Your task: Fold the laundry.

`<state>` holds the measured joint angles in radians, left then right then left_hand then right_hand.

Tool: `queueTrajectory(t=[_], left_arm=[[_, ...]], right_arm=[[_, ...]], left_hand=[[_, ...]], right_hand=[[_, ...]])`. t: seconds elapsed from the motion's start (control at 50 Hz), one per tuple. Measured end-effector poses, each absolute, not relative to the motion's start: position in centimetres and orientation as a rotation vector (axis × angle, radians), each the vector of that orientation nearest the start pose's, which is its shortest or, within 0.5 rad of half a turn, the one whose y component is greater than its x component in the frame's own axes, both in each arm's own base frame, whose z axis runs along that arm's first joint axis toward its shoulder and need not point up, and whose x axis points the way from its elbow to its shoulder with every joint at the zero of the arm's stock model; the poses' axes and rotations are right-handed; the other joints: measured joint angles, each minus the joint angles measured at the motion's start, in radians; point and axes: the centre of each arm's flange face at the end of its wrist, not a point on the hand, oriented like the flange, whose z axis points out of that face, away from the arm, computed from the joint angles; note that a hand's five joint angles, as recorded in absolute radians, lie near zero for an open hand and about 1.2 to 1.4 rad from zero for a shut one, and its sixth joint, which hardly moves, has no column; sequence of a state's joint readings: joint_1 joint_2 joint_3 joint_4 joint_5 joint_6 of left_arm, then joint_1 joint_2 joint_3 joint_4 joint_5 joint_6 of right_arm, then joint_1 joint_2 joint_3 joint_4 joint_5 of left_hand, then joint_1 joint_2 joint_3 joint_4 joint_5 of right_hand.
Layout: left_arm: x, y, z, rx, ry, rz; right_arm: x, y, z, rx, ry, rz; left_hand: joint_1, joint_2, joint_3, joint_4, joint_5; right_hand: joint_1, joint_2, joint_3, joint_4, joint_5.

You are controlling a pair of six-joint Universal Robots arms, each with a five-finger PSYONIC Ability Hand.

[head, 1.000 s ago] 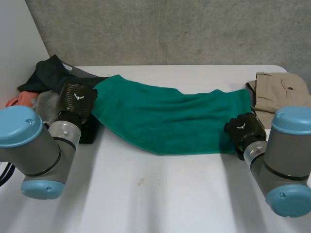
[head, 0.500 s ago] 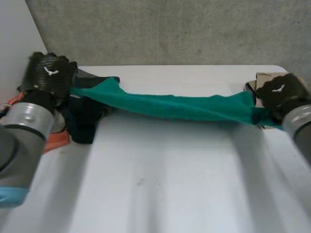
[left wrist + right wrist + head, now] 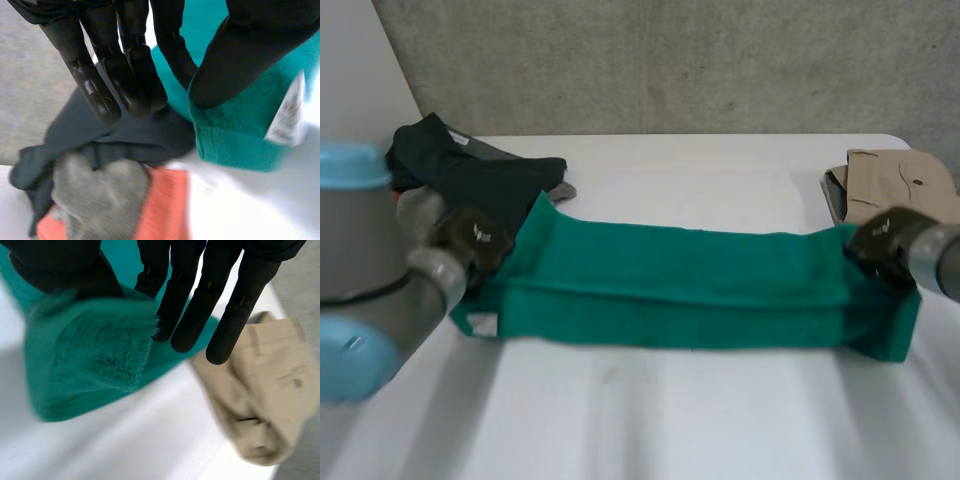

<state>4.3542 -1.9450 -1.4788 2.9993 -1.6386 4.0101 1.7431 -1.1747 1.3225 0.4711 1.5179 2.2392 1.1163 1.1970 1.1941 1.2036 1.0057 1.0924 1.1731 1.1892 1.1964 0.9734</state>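
Observation:
A green towel (image 3: pixel 680 285) hangs stretched between my two hands above the table's middle, folded along its length. My left hand (image 3: pixel 475 240) is shut on the towel's left end; in the left wrist view the thumb (image 3: pixel 240 55) pinches the green cloth (image 3: pixel 240 130) against the fingers (image 3: pixel 125 60), and a white label (image 3: pixel 285 112) hangs from the edge. My right hand (image 3: pixel 885 240) is shut on the right end; in the right wrist view its thumb (image 3: pixel 55 265) presses the towel (image 3: pixel 90 355) against a finger (image 3: pixel 155 270).
A heap of dark, grey and orange clothes (image 3: pixel 470 170) lies at the back left, seen below my left hand as dark cloth (image 3: pixel 100 135), grey cloth (image 3: pixel 95 195) and orange cloth (image 3: pixel 160 205). Folded beige trousers (image 3: pixel 900 185) rest at the back right (image 3: pixel 260 390).
Both hands lifted the towel off the table, swung it far back and taut, then brought it forward; it now hangs folded lengthwise. The right hand closed on its end.

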Motion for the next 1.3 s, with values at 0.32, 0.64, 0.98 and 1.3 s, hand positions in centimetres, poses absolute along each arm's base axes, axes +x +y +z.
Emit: queueTrajectory(t=[0.32, 0.64, 0.98, 1.3], left_arm=[[-27.3, -39.9, 39.9, 0.449, 0.953, -2.350], [-27.1, -38.7, 27.1, 0.733, 1.327, -2.142], [-24.0, -28.9, 16.6, 1.049, 1.712, -1.797], [-19.1, -14.2, 17.0, 1.528, 2.067, -1.164]], right_arm=[[22.9, -40.0, 39.2, -0.886, 1.406, -3.318], [24.9, -38.9, 30.1, -1.088, 1.758, -2.865], [21.5, -32.1, 16.6, -1.403, 2.474, -1.865], [15.2, -22.2, 18.7, -1.825, 2.705, -1.114]], left_hand=[[0.000, 0.000, 0.000, 0.000, 0.000], [0.000, 0.000, 0.000, 0.001, 0.006], [0.000, 0.000, 0.000, 0.001, 0.006], [0.000, 0.000, 0.000, 0.001, 0.006]], right_hand=[[0.006, 0.000, 0.000, 0.001, 0.055], [0.008, 0.000, 0.000, 0.002, 0.056], [0.008, 0.000, 0.000, 0.002, 0.056], [0.008, 0.000, 0.000, 0.003, 0.056]])
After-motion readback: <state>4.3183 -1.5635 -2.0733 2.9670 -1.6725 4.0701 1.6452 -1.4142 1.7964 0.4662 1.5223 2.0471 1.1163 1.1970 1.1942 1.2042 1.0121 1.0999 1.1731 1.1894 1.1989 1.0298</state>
